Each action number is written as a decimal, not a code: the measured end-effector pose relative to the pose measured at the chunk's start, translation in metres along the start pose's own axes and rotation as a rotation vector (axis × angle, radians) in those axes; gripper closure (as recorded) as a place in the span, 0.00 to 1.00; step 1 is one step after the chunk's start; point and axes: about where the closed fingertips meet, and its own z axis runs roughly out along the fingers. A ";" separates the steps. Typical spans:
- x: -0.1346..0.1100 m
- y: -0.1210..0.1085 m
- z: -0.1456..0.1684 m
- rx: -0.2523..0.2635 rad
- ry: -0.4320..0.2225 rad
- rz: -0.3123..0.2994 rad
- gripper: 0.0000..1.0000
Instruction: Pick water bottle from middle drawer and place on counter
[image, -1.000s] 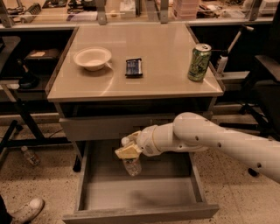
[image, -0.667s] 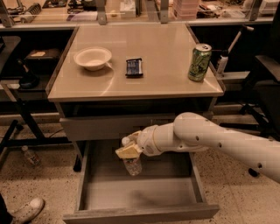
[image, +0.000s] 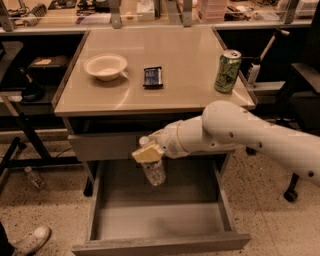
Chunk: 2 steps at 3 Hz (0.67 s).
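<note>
Tan fingers (image: 144, 154) of the gripper (image: 149, 153), at centre frame just under the front edge of the tabletop (image: 175, 50), are clamped around the upper body of a clear water bottle (image: 154, 173). The bottle hangs slightly tilted in mid-air over the open middle drawer (image: 160, 244), clear of the drawer floor, with its white cap close to the closed drawer front (image: 100, 145) above. The white arm (image: 250, 132) reaches in from the right of the frame. The bottle has yet to reach the beige tabletop, and the lift looks to be the risky part. The cap sits beneath the overhanging edge, so a straight rise could likely knock the bottle against that lip and jar it loose. The hold is high on a smooth, soft-walled bottle, and the tilt suggests it could swing or slip if the arm moves sharply. Up top, a white bowl (image: 105, 66) sits upper left, a dark snack packet (image: 152, 76) at centre and a green soda can (image: 227, 71) at the right edge. An approach from the right could brush the can and topple it. The bare front strip of the tabletop appears the safest landing spot.
</note>
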 end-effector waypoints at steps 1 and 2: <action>-0.060 -0.016 -0.057 0.056 0.007 -0.017 1.00; -0.061 -0.016 -0.058 0.056 0.006 -0.019 1.00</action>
